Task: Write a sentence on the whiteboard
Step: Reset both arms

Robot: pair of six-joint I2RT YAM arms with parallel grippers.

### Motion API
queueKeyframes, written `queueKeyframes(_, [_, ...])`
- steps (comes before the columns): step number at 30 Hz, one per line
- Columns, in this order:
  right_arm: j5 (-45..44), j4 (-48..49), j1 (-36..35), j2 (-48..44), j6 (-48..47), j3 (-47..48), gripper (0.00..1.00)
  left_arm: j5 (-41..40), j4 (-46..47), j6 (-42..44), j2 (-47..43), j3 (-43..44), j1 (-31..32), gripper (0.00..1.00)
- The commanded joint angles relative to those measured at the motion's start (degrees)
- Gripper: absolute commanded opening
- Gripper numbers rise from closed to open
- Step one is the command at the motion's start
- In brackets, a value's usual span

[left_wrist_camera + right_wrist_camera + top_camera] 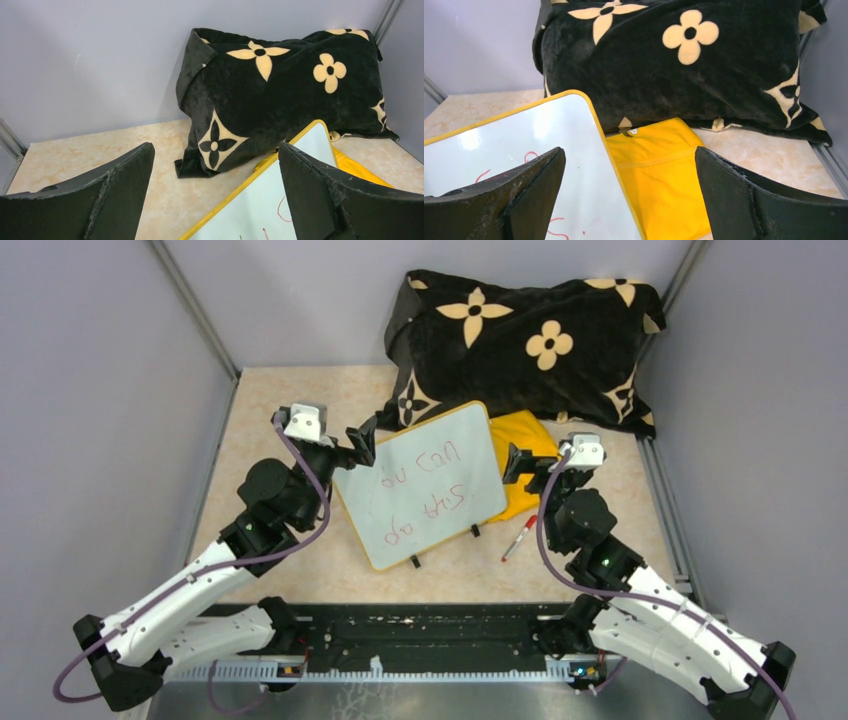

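Backdrop: plain grey walls, a beige speckled tabletop [270, 410], and a black pillow with cream flowers [525, 340] slumped against the back wall.
Whiteboard: the whiteboard [425, 485] lies slanted on the table right between the two grippers, with its far corner running up towards the pillow.
Sentence: the sentence [428, 490] is there in thin red marker, two short lines, upright from the overhead view.
Left gripper: the left gripper [360, 443] has its jaws spread wide and holds nothing. The board's yellow rim runs ahead between its fingers, but I can't tell if it touches.
Right gripper: the right gripper [517, 464] is also wide open and empty. The board's corner is ahead on its left, and a folded yellow cloth [659, 175] is straight ahead.
Marker: a red-and-white marker [518, 538] lies loose on the table behind the right gripper, by its arm.
Handling: the board looks thin, stiff and light, with a glossy face that fingers would likely slide on.
Where to grip: pinch the rim at a bare edge, well away from the ink, which would probably smear. The two black clip feet [414, 562] are best avoided.
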State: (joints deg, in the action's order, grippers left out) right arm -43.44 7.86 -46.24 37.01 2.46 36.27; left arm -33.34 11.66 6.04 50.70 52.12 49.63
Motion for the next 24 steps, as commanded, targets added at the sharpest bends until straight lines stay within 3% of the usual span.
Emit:
queueKeyframes(1, [-0.4,4.3,0.2,-1.1,-1.3,0.1,0.98,0.1,2.6,0.7,0.0,-0.7,-0.1,0.99])
queueKeyframes(16, [-4.1,15.5,0.2,-5.4,-1.0,-6.3,0.98,3.7,3.4,-0.2,-1.6,-2.1,-0.1,0.99])
queueKeyframes(24, [-4.2,13.7,0.3,-3.9,4.3,-4.7,0.99,5.7,3.1,0.5,-1.5,-2.2,-0.1,0.99])
